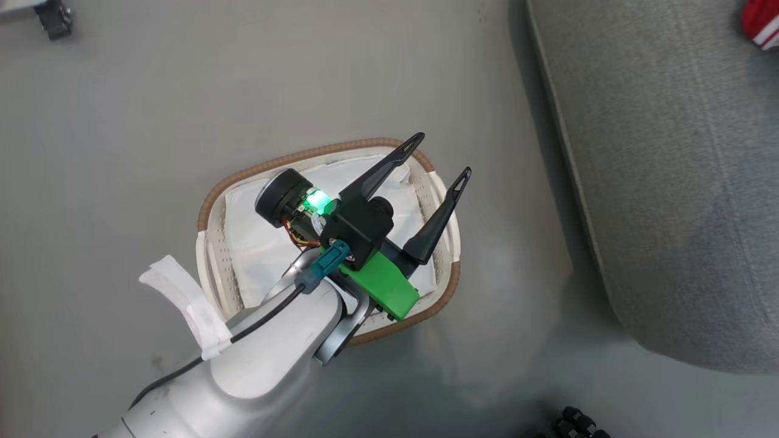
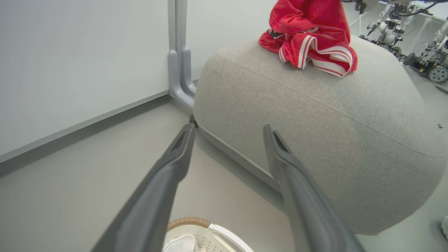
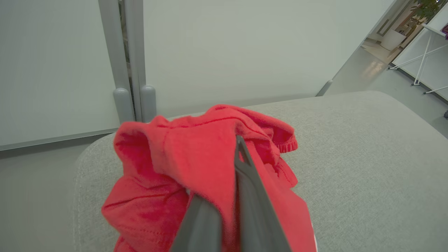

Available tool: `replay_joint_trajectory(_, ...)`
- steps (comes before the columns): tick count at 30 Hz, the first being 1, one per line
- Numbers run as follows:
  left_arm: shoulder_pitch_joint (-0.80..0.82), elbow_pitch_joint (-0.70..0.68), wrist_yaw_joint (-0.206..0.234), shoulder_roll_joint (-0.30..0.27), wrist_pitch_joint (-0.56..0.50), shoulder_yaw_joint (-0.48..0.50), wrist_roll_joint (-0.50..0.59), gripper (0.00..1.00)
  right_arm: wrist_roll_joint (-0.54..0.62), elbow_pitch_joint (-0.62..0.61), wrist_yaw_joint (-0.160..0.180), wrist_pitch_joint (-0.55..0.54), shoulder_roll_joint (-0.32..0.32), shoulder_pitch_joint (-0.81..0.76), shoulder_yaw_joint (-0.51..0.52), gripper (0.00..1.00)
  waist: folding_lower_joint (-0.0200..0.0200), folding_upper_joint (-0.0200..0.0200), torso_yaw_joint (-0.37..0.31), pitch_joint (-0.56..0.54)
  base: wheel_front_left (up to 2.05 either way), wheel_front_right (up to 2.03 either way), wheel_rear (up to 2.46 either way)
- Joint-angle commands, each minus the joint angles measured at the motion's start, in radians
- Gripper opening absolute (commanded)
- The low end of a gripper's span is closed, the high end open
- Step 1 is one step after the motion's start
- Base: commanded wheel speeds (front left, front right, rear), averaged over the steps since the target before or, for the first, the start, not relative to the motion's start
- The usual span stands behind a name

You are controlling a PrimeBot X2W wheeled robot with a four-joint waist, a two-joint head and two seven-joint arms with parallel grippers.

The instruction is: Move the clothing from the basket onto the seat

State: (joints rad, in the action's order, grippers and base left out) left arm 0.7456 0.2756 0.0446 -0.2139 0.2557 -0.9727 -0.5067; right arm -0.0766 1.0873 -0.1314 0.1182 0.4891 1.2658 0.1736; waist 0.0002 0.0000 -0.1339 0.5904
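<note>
- Our left tool (image 1: 443, 154) hangs over the basket (image 1: 208, 204), fingers spread wide and holding nothing.
- Our right tool (image 3: 235, 154) is clamped on the clothing (image 3: 168, 157), with red fabric bunched around its fingers.
- The clothing sits in a heap on top of the seat (image 3: 367, 157).
- We see a white sheet (image 1: 255, 243) in the basket, which stands on the floor (image 1: 122, 121) beside the seat.
</note>
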Motion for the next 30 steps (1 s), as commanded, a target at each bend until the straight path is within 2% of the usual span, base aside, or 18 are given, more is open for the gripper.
replay_joint_trajectory(1, 0.015, 0.002, 0.006, -0.012, -0.001, 0.002, 0.002, 1.0, 0.005, 0.017, 0.001, 0.015, -0.008, -0.024, 0.008, 0.0, -0.0002, 0.0, 0.036, 0.051, 0.0, 0.0, 0.0)
replay_joint_trajectory(7, 0.011, 0.003, 0.01, -0.033, -0.011, 0.003, -0.003, 1.0, 0.027, 0.091, 0.001, 0.058, -0.045, -0.069, 0.005, 0.02, -0.0002, 0.0, -0.002, 0.035, 0.0, 0.0, 0.0)
replay_joint_trajectory(8, 0.009, 0.002, 0.011, -0.036, -0.012, 0.003, -0.005, 1.0, 0.026, 0.099, 0.001, 0.057, -0.047, -0.069, 0.002, 0.25, -0.0002, 0.0, -0.008, 0.031, 0.0, 0.0, 0.0)
replay_joint_trajectory(9, 0.003, 0.002, 0.013, -0.04, -0.014, 0.003, -0.008, 1.0, 0.023, 0.108, 0.001, 0.055, -0.053, -0.069, -0.003, 0.42, -0.0002, 0.0, -0.017, 0.024, 0.0, 0.0, 0.0)
replay_joint_trajectory(10, -0.001, 0.002, 0.013, -0.041, -0.014, 0.002, -0.01, 1.0, 0.021, 0.113, 0.001, 0.05, -0.057, -0.068, -0.008, 0.84, -0.0002, 0.0, -0.023, 0.019, 0.0, 0.0, 0.0)
replay_joint_trajectory(11, -0.008, 0.002, 0.014, -0.043, -0.015, 0.0, -0.014, 1.0, 0.019, 0.118, 0.001, 0.049, -0.058, -0.067, -0.016, 1.0, -0.0002, 0.0, -0.032, 0.012, 0.0, 0.0, 0.0)
replay_joint_trajectory(23, -0.068, 0.006, 0.035, -0.062, -0.007, 0.042, -0.072, 1.0, -0.031, 0.107, 0.001, 0.084, -0.109, -0.163, -0.195, 1.0, -0.0002, 0.0, -0.111, -0.12, 0.0, 0.0, 0.0)
replay_joint_trajectory(30, -0.119, 0.011, 0.052, -0.08, 0.005, 0.099, -0.102, 1.0, -0.109, 0.046, 0.001, 0.105, -0.12, -0.245, -0.306, 1.0, -0.0002, 0.0, -0.104, -0.23, 0.0, 0.0, 0.0)
